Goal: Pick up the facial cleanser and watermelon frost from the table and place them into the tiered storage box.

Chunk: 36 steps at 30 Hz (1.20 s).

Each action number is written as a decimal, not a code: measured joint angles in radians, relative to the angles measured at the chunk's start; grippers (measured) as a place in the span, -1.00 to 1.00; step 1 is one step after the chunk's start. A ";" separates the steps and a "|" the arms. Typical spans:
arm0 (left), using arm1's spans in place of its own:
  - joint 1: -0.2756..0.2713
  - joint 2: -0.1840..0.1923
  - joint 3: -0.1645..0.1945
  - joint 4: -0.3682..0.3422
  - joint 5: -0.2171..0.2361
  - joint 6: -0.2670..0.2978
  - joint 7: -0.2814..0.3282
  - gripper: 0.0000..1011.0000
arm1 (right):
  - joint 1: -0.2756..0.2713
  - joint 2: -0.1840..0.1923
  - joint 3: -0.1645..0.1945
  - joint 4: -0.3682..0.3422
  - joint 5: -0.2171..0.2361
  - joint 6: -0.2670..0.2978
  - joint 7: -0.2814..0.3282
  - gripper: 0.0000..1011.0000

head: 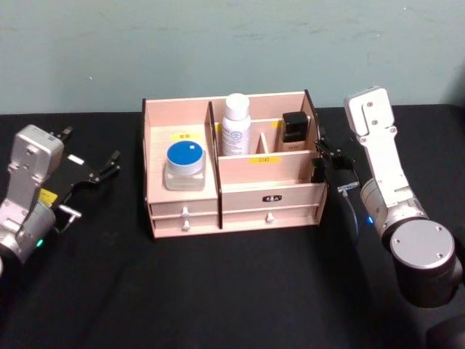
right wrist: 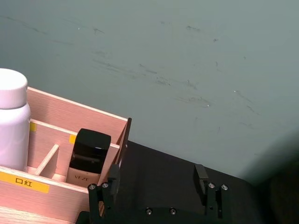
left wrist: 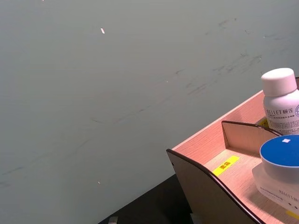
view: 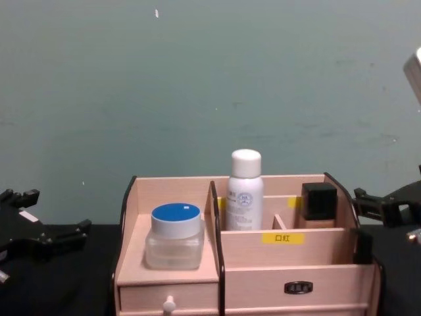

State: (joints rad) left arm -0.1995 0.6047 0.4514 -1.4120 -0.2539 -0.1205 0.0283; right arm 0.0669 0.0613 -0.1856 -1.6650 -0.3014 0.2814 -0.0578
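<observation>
Looks like the placing is done, judging by the layout: nothing loose on the black table (head: 218, 291), three items sit inside the storage box (head: 182, 211).

- Blue-lid jar (head: 185, 166) stands in the left compartment, upright.
- White bottle (head: 235, 125) stands in the rear middle slot, upright.
- Dark-capped bottle (head: 294, 131) stands in the rear right slot, upright.
- Can't say which of these is the cleanser and which the watermelon frost; labels too small to read.

Grippers:
- Left gripper (head: 102, 171) sits to the left of the box, well apart from it, jaws spread wide, holding nothing.
- Right gripper (head: 327, 156) is just beside the box's right side panel, near the dark-capped bottle's slot. In the right wrist view its fingers (right wrist: 112, 179) are spread wide and empty, with the box's corner just off one finger.

Step in hand, my read: right arm clearing the box after release. Next move calls for backing that gripper away sideways without clipping the curved side panel, then parking both arms. Risk is low; a nudge on the panel could shift the whole box.
</observation>
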 joint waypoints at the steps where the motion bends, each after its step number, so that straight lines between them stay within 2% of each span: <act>1: 0.000 0.000 0.000 0.000 0.000 0.000 0.000 0.98 | 0.000 0.000 0.000 0.000 0.000 0.000 0.000 0.98; 36: 0.000 0.000 0.000 0.000 0.000 0.000 0.000 0.98 | 0.000 0.000 0.000 -0.001 0.001 0.001 0.000 0.98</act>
State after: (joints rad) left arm -0.1995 0.6047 0.4514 -1.4119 -0.2539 -0.1205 0.0283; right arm 0.0669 0.0612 -0.1856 -1.6657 -0.3009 0.2821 -0.0579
